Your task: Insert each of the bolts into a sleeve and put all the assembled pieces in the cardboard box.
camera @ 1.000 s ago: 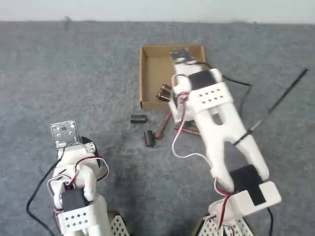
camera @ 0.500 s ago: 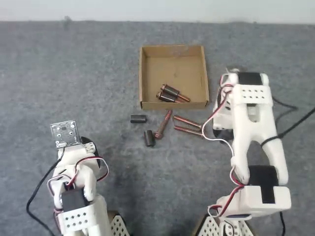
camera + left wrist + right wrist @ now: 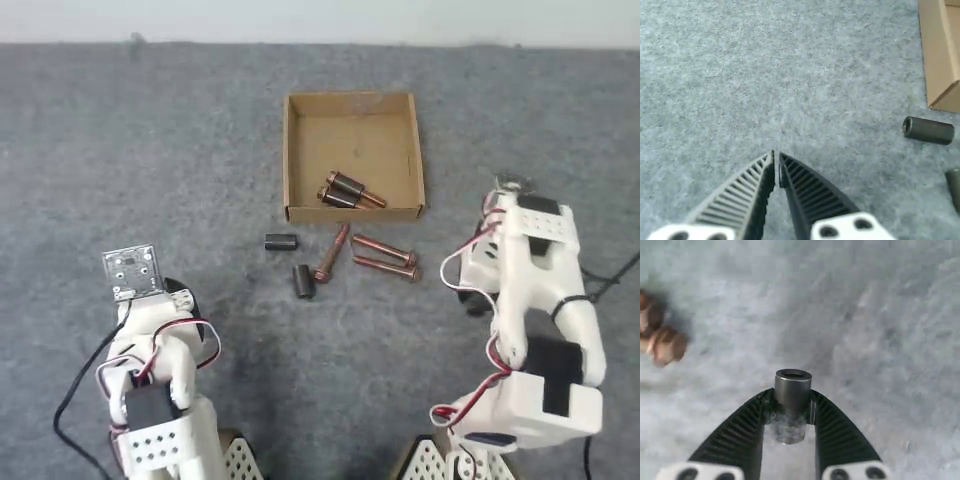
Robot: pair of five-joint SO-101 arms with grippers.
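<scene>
We see a grey, felt-like table covering (image 3: pixel 150 150) under two white plastic arms. The right arm (image 3: pixel 530 300) stands beside the box, and the left arm (image 3: pixel 150 370) is well apart from it.

The shallow square cardboard box (image 3: pixel 287 150) holds two assembled pieces (image 3: pixel 345 190), dark sleeves with copper ends, lying side by side near its front wall. Just outside that wall lie three loose copper bolts (image 3: pixel 383 245) and two loose black sleeves (image 3: pixel 281 241).

The right gripper (image 3: pixel 792 399) has ribbed black jaws clenched around a dark tubular sleeve (image 3: pixel 792 387), with the open bore showing and the far end hard to make out. The left gripper (image 3: pixel 776 162) has its jaws pressed together on nothing, over bare felt.

In the right wrist view we can tell the hexagonal bolt heads (image 3: pixel 667 345) only as blurs. In the left wrist view the frame edge cuts off one loose sleeve (image 3: pixel 954 187).
</scene>
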